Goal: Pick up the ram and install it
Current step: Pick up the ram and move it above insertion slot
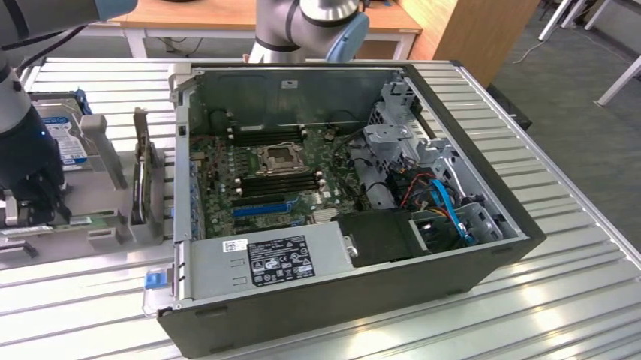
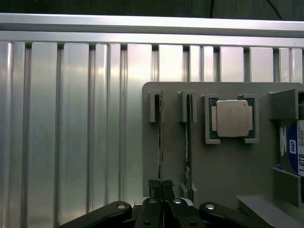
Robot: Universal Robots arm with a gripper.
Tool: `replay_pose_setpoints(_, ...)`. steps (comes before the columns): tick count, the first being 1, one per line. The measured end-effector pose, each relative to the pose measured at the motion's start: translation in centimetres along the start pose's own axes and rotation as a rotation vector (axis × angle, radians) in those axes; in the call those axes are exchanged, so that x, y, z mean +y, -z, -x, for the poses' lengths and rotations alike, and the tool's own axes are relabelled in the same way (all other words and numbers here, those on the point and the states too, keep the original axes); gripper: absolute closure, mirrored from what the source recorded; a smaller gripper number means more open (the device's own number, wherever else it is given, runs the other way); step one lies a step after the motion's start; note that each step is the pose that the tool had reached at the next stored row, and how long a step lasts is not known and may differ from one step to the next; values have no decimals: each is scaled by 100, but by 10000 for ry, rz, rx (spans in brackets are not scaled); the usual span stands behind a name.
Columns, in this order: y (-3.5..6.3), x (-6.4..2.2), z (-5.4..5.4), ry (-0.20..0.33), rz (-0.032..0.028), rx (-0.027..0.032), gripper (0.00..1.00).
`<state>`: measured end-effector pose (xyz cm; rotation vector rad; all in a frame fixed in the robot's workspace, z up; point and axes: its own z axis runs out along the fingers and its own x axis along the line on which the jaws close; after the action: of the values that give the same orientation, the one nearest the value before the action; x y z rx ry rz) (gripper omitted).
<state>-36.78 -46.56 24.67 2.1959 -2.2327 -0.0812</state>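
Observation:
The ram [image 2: 160,133] is a thin green stick standing on edge in a slot of the grey holder [image 2: 228,171]. A second stick like it [image 2: 187,137] stands in the neighbouring slot. My gripper [image 2: 162,186] sits over the near end of the first stick, its two black fingers pressed together on the stick's edge. In the exterior view the gripper [image 1: 32,214] hangs low over the holder at the exterior view's left, with the green ram [image 1: 75,222] under it. The open computer case [image 1: 470,255] lies to the exterior view's right, and its motherboard's memory slots [image 1: 275,180] are exposed.
A square silver processor chip [image 2: 232,118] rests in a holder pocket. A hard drive with a blue-white label [image 2: 297,152] stands beside it. An upright card [image 1: 145,180] stands in the holder, at its side nearest the case. Everything rests on a ribbed metal table [image 1: 561,300].

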Motion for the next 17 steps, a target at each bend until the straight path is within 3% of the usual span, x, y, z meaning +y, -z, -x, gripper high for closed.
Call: replay_pose_setpoints(17,431,19,13,0,0,0,89)
